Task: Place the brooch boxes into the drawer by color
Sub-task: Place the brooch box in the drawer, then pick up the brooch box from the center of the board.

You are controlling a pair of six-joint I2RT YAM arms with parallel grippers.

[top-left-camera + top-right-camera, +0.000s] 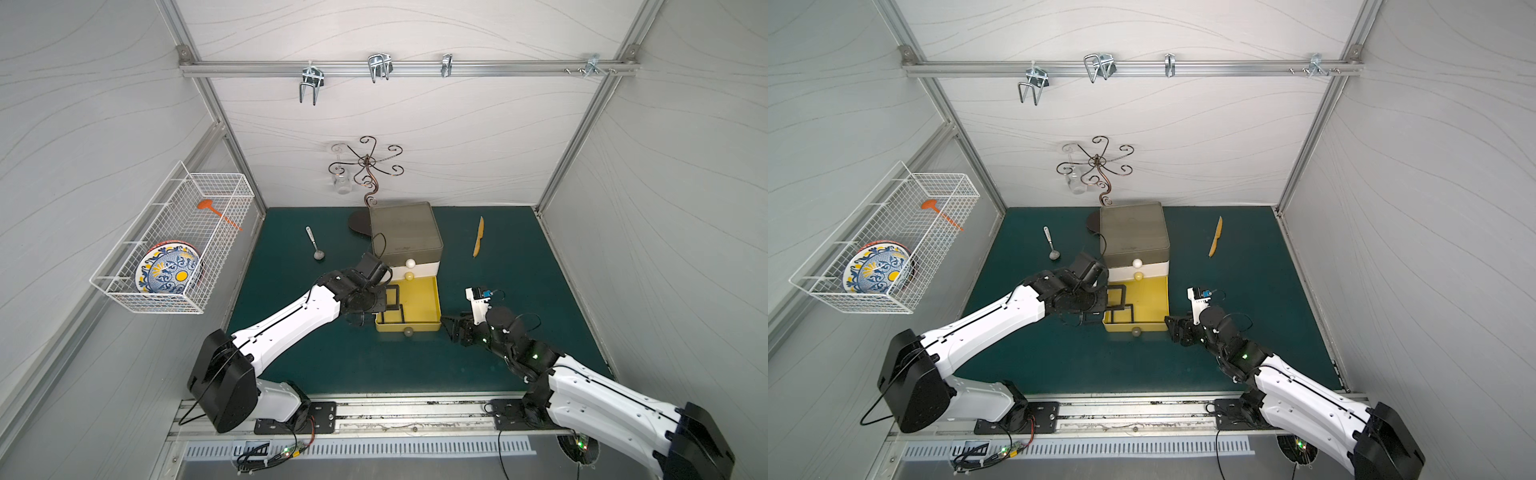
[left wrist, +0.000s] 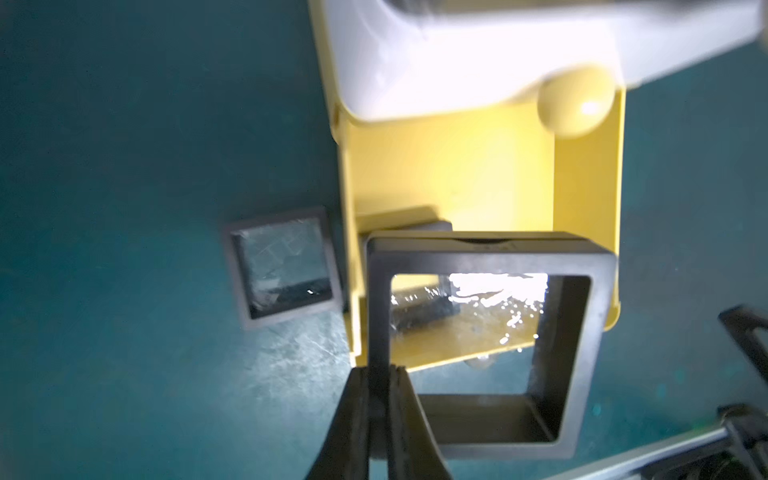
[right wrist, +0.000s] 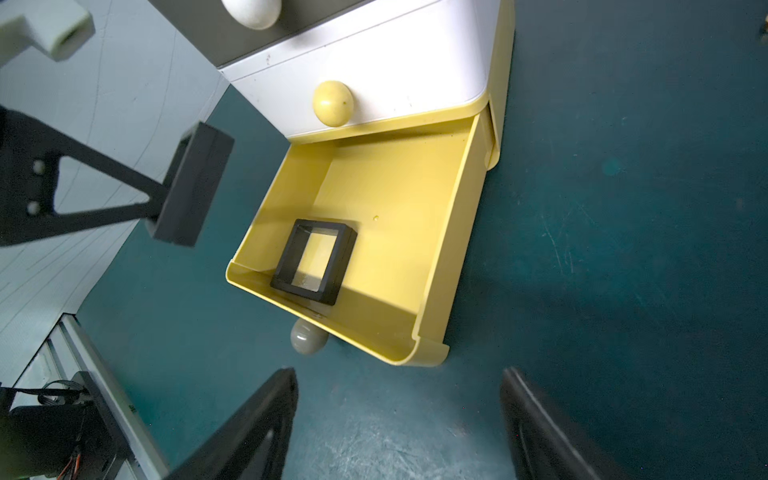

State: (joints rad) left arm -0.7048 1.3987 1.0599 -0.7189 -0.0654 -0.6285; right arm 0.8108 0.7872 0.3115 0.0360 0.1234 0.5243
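Left wrist view: the left hand [image 2: 380, 376] is clamped on one side rail of a black brooch box [image 2: 484, 254], fingers together on the rim. In both top views this box sits over the left side of the open yellow drawer [image 3: 395, 195], raised clear of its floor.

A second black brooch box [image 3: 313, 262] lies flat inside the yellow drawer, in the near-left corner, against the front wall. A third black brooch box [image 2: 286, 272] lies flat on the green worktop [image 1: 498, 291], just left of the drawer's outer wall and apart from it.

The drawer chest [image 1: 405, 230] stands at mid-worktop. Its bottom yellow tier is pulled out toward the near edge; the grey knob [image 3: 307, 338] projects from its front. The white tier, with a yellow knob [image 3: 332, 103], and the olive-grey top tier are both shut.

The right hand [image 3: 399, 399] has its fingers apart and holds nothing. It sits low, just right of the near-right corner of the open drawer.

A spoon [image 1: 314, 245] lies left of the chest, and a yellow knife [image 1: 478, 237] lies to its right, both well apart from it.
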